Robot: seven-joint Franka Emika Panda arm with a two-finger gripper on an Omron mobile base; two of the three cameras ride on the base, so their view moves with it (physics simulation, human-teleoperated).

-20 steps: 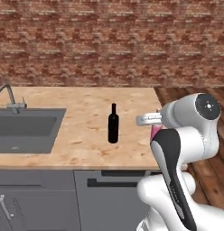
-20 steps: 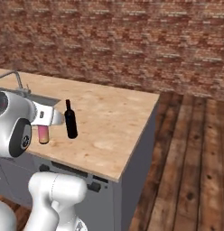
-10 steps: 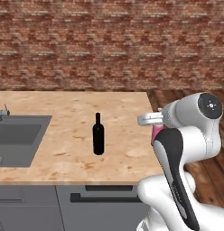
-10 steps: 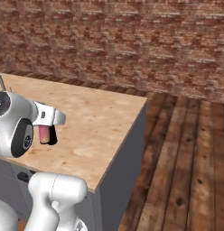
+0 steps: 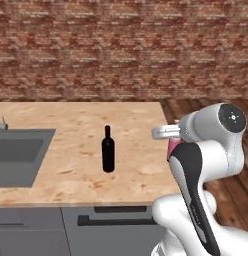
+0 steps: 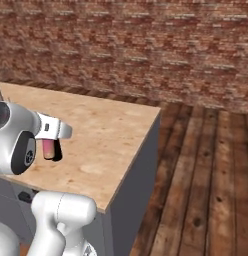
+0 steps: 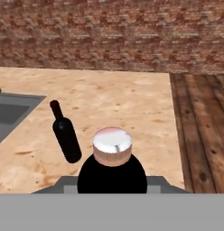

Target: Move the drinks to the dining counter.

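Now the pincer (image 6: 50, 150) grips the small pink bottle (image 5: 172, 148); the tall black wine bottle (image 5: 108, 150) stands mid-frame on the light wood desk (image 5: 76, 125).

Brick wall (image 5: 121, 45) spans rear of room, red-brown courses with pale mortar, unbroken across full width. Wood plank floor (image 6: 206, 180) dark brown, boards running away from camera toward wall; grain and knots visible. Floor meets wall base at far right of left base view. Grey cabinet front (image 5: 56, 230) below worktop, with dark bar handle (image 5: 113, 220) on one drawer. Grey side panel (image 6: 133, 185) closes unit end toward floor. Lighting even, diffuse; soft shadows only.
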